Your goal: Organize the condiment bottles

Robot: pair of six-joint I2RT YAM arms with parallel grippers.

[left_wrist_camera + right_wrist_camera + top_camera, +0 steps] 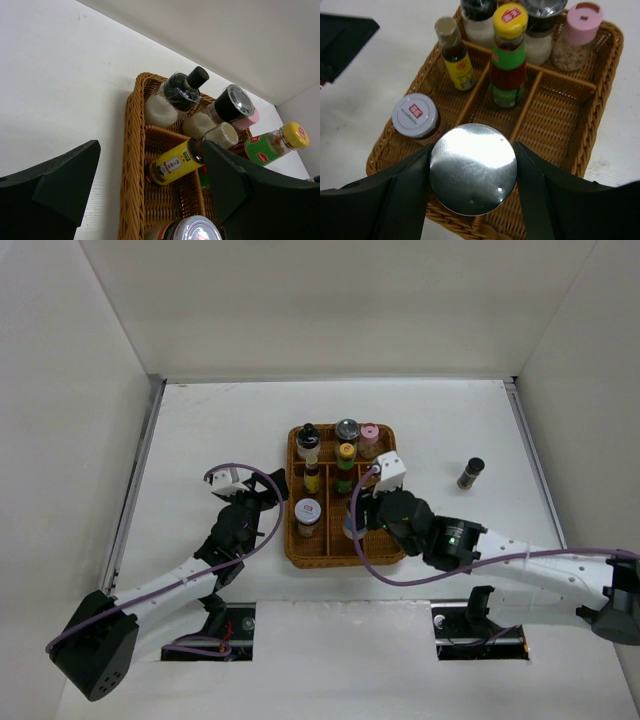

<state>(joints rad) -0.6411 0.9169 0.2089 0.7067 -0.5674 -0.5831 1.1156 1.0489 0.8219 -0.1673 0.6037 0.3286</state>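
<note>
Silver-lidded jar (472, 167) fills the right wrist view, its shiny round top clasped on both sides by the black fingers (402, 192) of the right gripper (472, 170). It sits over the near end of the middle section of the wicker tray (322, 562); whether it rests on the tray floor cannot be told.

From above, the tray lies mid-table (200, 440), roughly halfway between the left and right edges. A white-lidded jar (415, 116) with a red mark on top stands in the left section, just beside the gripped jar. Further back stand a brown yellow-labelled bottle (455, 55) and a green yellow-capped bottle (509, 55). Along the tray's far side stand a black-capped shaker (308, 437), a dark jar with a grey lid (347, 430) and a pink-lidded jar (577, 35).

One dark shaker (471, 472) stands alone on the table, well apart from the tray, toward the right edge.

The left gripper (150, 165) hovers just off the tray's left side, jaws spread wide and holding nothing.
</note>
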